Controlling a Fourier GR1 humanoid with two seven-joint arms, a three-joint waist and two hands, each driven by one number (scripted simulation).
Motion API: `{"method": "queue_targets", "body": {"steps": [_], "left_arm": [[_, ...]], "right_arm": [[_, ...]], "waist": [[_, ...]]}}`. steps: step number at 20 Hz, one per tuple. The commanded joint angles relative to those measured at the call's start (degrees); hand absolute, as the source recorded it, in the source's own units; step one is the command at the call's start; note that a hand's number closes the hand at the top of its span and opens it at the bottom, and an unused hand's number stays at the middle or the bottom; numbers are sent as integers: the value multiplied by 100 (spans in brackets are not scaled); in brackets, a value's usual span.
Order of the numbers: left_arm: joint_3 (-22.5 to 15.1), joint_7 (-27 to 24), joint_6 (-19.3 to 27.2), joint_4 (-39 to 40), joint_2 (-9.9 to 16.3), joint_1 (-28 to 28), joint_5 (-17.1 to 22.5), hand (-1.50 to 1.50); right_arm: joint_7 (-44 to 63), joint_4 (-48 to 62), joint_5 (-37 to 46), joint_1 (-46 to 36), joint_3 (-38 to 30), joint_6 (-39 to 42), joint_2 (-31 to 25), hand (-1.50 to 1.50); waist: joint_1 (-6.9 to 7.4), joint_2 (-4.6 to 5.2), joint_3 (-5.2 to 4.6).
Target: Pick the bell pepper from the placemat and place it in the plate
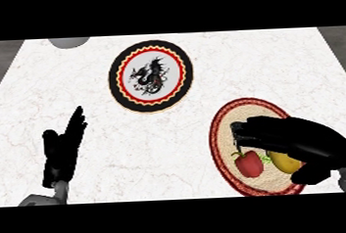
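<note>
The bell pepper [249, 164], red with a green stem, is lying on the round woven placemat [228, 135] with its red border, near the lower right of the tabletop [275, 65]. A yellow piece of produce [284, 161] is sitting just beside it on the same mat, to its right, partly hidden under my palm. My right hand [293, 142] is hovering over the two of them, fingers bent downward and pointing toward the left, with the fingertips just above the pepper's top. I am not seeing the fingers wrapped round the pepper; it is showing whole beneath them, and I cannot tell whether they are touching it.

The plate [151, 75], round with a black rim, a red and gold ring and a dragon drawn on its white centre, is lying well apart, up and to the left of the mat.

My left hand [61, 148] is resting at the lower left, fingers straight and pointing up, holding nothing.

A grey rounded object [69, 41] is peeking in at the far edge.
</note>
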Motion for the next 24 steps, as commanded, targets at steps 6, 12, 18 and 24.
{"method": "queue_targets", "body": {"steps": [6, 12, 18, 24], "left_arm": [[175, -45, -152, 39, -25, 38, -58, 0], [67, 342, -182, -315, -217, 182, -348, 0], [523, 182, -513, -36, -231, 11, -386, 0], [177, 81, -149, -163, -789, 216, -906, 0]], "right_arm": [[1284, -205, 1303, -182, 727, 1006, 169, -150], [1742, -413, 1785, -143, 652, 1592, 764, -150], [1235, 163, 2358, -227, 502, 1586, 1168, -150], [825, 809, 2686, -456, 220, 1524, 1395, -150]], "waist": [[42, 15, 4], [34, 10, 6], [33, 16, 6], [42, 18, 6]]}}
